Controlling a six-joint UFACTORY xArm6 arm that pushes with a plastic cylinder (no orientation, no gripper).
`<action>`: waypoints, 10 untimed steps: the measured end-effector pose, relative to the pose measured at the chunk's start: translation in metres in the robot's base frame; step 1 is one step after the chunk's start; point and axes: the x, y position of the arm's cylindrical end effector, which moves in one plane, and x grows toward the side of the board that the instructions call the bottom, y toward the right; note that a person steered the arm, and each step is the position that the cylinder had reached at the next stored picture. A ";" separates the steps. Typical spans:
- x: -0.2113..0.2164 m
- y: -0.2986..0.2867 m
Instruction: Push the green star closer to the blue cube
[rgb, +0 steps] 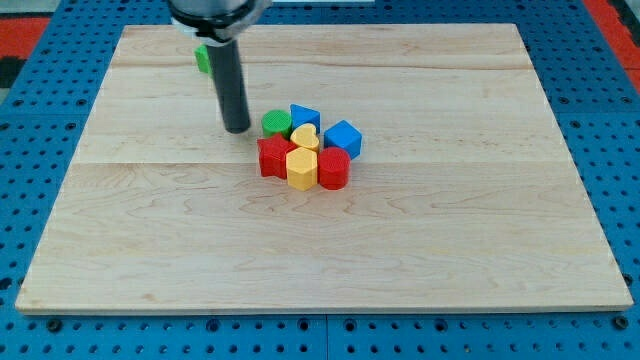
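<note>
The green star (202, 58) lies near the view's top left, mostly hidden behind my rod. The blue cube (343, 138) sits at the right of a cluster near the board's middle. My tip (237, 129) rests on the board just left of the cluster, next to a green cylinder (276, 123). The tip is well below the green star in the view and apart from it.
The cluster also holds a blue triangular block (304, 116), a yellow heart (305, 137), a red star (272, 157), a yellow hexagon (301, 168) and a red cylinder (333, 168). The wooden board (450, 230) lies on a blue pegboard (620, 150).
</note>
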 end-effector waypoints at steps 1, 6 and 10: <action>-0.035 -0.049; -0.134 -0.002; -0.098 -0.040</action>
